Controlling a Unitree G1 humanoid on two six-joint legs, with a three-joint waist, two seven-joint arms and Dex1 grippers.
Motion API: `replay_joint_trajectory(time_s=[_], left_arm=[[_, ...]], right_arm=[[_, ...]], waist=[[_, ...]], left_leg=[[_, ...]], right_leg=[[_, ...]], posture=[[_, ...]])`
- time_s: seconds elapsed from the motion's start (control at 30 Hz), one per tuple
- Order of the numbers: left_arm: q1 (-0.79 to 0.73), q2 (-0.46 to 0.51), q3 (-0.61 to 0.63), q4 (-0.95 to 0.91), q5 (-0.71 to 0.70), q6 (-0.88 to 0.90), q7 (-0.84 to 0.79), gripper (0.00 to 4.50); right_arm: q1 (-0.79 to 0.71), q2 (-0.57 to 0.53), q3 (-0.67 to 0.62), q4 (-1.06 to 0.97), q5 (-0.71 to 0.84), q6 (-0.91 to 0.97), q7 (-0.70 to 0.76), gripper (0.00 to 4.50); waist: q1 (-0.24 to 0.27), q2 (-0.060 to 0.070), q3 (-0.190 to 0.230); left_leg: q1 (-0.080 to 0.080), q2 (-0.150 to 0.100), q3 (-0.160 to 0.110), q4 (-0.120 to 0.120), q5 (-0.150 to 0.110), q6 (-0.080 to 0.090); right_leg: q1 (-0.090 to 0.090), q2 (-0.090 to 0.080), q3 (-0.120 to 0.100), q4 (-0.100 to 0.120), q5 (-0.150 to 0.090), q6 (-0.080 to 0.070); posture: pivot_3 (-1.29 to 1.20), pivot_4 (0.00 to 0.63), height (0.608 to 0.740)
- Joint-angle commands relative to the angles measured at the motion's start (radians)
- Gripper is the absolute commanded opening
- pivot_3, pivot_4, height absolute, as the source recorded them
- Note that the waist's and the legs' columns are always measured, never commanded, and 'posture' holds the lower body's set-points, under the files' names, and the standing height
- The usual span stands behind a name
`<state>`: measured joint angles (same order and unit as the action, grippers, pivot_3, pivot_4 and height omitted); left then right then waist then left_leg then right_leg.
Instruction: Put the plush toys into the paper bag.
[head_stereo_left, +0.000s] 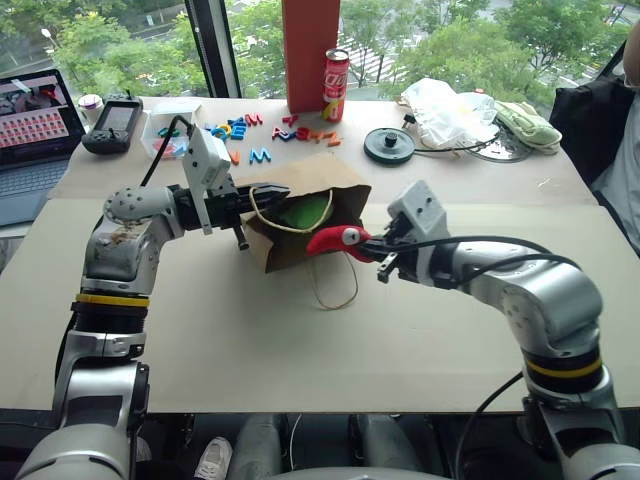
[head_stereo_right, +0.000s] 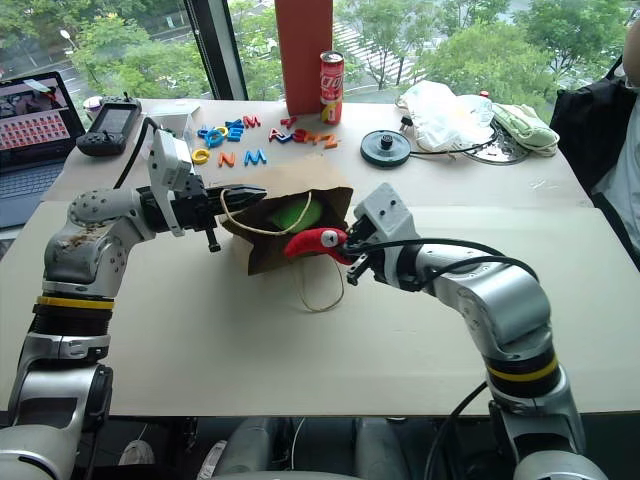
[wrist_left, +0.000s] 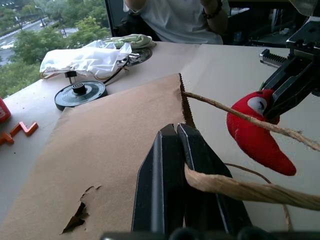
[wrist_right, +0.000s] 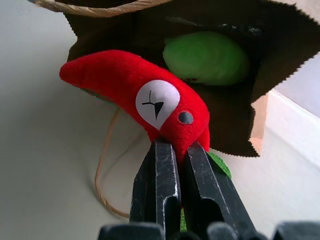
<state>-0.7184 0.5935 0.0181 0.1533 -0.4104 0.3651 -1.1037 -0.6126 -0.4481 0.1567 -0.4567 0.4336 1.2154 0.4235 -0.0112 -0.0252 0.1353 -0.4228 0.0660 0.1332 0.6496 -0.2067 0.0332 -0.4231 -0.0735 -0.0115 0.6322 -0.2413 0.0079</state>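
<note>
Your red chili toy (wrist_right: 150, 100) hangs in the air right in front of the paper bag's (head_stereo_left: 335, 180) open mouth. It is not inside yet. Your right gripper (wrist_right: 181, 150) is pinched tight on the chili's stem end, with its two black fingers squeezing the red fluff. The green blob toy (wrist_right: 206, 57) is already sitting inside the bag.

The bag lies on its side on the table (head_stereo_left: 300, 340), with the mouth facing you. Your left gripper (wrist_left: 186, 150) is closed on the bag's top edge, by the rope handle (wrist_left: 240, 187), and holds the mouth open. The other handle loop (head_stereo_left: 335, 290) lies flat on the table under the chili.

Behind the bag you can see colourful letters (head_stereo_left: 245, 125), a red can (head_stereo_left: 336, 85), a red pillar (head_stereo_left: 310, 50) and a white plastic bag (head_stereo_left: 445, 110).
</note>
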Motion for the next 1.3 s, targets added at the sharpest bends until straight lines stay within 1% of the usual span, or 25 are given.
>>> replay_joint_trajectory(time_s=[0.03,0.1,0.27,0.33,0.4,0.43,0.47,0.57,0.63,0.77,0.93,1.03,1.1,1.17,1.3], left_arm=[[-0.028,0.000,0.009,-0.019,-0.001,-0.021,0.001,0.00],[-0.030,-0.004,0.007,-0.017,-0.001,-0.021,0.001,0.00],[-0.033,-0.010,0.003,-0.012,0.002,-0.021,-0.003,0.00],[-0.035,-0.011,0.003,-0.010,0.003,-0.022,-0.006,0.00],[-0.036,-0.012,0.004,-0.008,0.005,-0.021,-0.008,0.00],[-0.037,-0.013,0.004,-0.008,0.005,-0.021,-0.009,0.00],[-0.037,-0.014,0.004,-0.007,0.006,-0.021,-0.009,0.00],[-0.038,-0.015,0.005,-0.006,0.007,-0.022,-0.011,0.00],[-0.037,-0.015,0.005,-0.005,0.009,-0.022,-0.011,0.00],[-0.036,-0.016,0.006,-0.005,0.010,-0.023,-0.011,0.00],[-0.038,-0.017,0.007,0.001,0.012,-0.027,-0.010,0.00],[-0.040,-0.018,0.006,0.005,0.014,-0.027,-0.010,0.00],[-0.042,-0.019,0.006,0.008,0.014,-0.029,-0.011,0.00],[-0.043,-0.020,0.006,0.012,0.015,-0.031,-0.011,0.00],[-0.046,-0.020,0.005,0.015,0.014,-0.033,-0.012,0.00]], right_arm=[[-0.087,0.134,0.043,0.110,-0.101,-0.002,-0.157,0.01],[-0.134,0.224,0.046,0.189,-0.140,-0.023,-0.224,0.01],[-0.208,0.355,0.069,0.327,-0.205,-0.084,-0.294,0.01],[-0.219,0.401,0.065,0.357,-0.215,-0.111,-0.307,0.76],[-0.219,0.435,0.049,0.368,-0.209,-0.133,-0.305,1.25],[-0.216,0.452,0.031,0.365,-0.199,-0.136,-0.303,1.69],[-0.213,0.464,0.018,0.363,-0.194,-0.137,-0.301,2.00],[-0.199,0.472,-0.001,0.333,-0.178,-0.114,-0.280,3.07],[-0.185,0.463,-0.014,0.299,-0.161,-0.091,-0.264,3.64],[-0.143,0.403,-0.038,0.209,-0.133,-0.034,-0.222,3.64],[-0.076,0.290,-0.060,0.056,-0.068,0.068,-0.148,3.64],[-0.040,0.244,-0.057,0.000,-0.037,0.110,-0.117,3.64],[0.002,0.217,-0.029,-0.027,-0.020,0.133,-0.102,3.64],[0.039,0.212,-0.002,-0.042,-0.011,0.141,-0.096,3.64],[0.060,0.238,0.051,0.008,-0.037,0.107,-0.121,3.64]], waist=[[0.001,0.000,0.000],[0.001,0.000,0.000],[-0.001,0.000,0.000],[-0.002,0.000,0.000],[-0.004,0.000,0.000],[-0.004,0.000,0.000],[-0.004,0.000,0.000],[-0.004,0.000,0.000],[-0.003,0.000,0.000],[-0.003,0.000,0.000],[-0.004,0.000,0.000],[-0.006,0.000,0.000],[-0.007,0.000,0.000],[-0.006,0.000,0.000],[-0.008,0.000,0.000]], left_leg=[[-0.001,-0.001,0.000,0.000,0.000,0.000],[-0.001,-0.001,0.001,0.000,0.000,0.000],[-0.001,0.000,0.001,-0.001,0.000,-0.001],[-0.001,0.000,0.001,-0.001,0.002,-0.003],[-0.001,0.000,0.001,-0.001,0.002,-0.004],[-0.001,0.000,0.001,-0.001,0.002,-0.004],[-0.001,0.000,0.001,-0.001,0.002,-0.004],[-0.001,0.000,0.001,-0.002,0.002,-0.003],[-0.001,0.000,0.001,-0.002,0.002,-0.003],[-0.001,-0.001,0.001,-0.002,0.002,-0.003],[-0.001,-0.001,0.000,-0.002,0.001,-0.002],[0.000,0.000,0.000,-0.002,0.001,-0.002],[0.000,0.000,0.000,-0.002,0.001,-0.002],[0.000,0.000,0.000,-0.003,0.001,-0.002],[0.000,0.000,0.000,-0.003,0.001,-0.002]], right_leg=[[0.000,-0.001,0.000,0.000,0.000,0.000],[0.000,-0.001,-0.001,0.000,0.000,0.000],[0.000,-0.001,-0.001,0.001,0.000,0.000],[0.000,-0.001,-0.001,0.003,0.000,0.000],[0.000,-0.001,-0.001,0.004,0.000,0.000],[0.000,-0.001,-0.001,0.005,0.000,0.000],[-0.001,-0.001,-0.001,0.006,0.000,0.000],[-0.001,-0.001,-0.001,0.007,0.000,0.000],[0.000,-0.001,-0.002,0.007,0.000,0.000],[0.000,-0.001,-0.002,0.007,0.000,0.000],[-0.001,-0.001,-0.001,0.007,0.000,0.000],[-0.001,-0.001,-0.001,0.007,0.000,0.000],[-0.001,0.000,-0.001,0.007,0.000,0.000],[0.000,0.000,-0.001,0.007,0.000,0.000],[-0.001,0.000,-0.001,0.007,0.000,0.000]], posture=[[0.00,0.150,0.739],[0.00,0.150,0.739],[0.00,0.150,0.739],[0.00,0.150,0.739],[0.00,0.150,0.739],[0.00,0.150,0.739],[0.00,0.150,0.739],[0.00,0.150,0.739],[0.00,0.150,0.739],[0.00,0.150,0.739],[0.00,0.150,0.739],[0.00,0.150,0.739],[0.00,0.150,0.739],[0.00,0.150,0.739],[0.00,0.150,0.739]])
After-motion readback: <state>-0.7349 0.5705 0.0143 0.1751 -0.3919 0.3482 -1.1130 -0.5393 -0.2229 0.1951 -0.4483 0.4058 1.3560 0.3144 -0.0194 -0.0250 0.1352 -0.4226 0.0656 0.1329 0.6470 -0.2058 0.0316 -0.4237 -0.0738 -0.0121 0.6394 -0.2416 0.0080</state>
